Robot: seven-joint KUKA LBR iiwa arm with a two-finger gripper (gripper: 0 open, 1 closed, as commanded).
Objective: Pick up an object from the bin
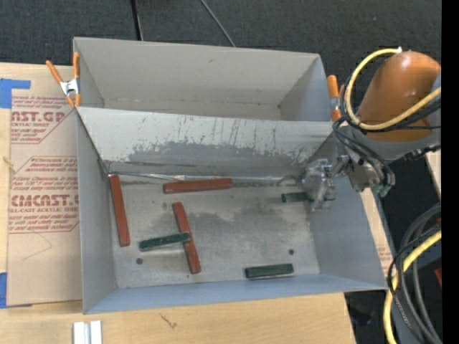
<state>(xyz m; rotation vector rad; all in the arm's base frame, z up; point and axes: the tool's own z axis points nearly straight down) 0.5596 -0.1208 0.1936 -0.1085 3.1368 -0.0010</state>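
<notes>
Camera view had the gripper, open or closed unclear, beside a dark green bar: probably light, stiff, best pinched mid-length

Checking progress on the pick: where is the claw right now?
In the camera view, the claw sits at the right side of the bin, near its right wall, with a short dark green bar just to its left.

Floor: dark grey, right across the top.
Cable: thick, black, lying on that floor.
Tabletop: pale wood, along the bottom edge.
Light: soft, even.
</notes>
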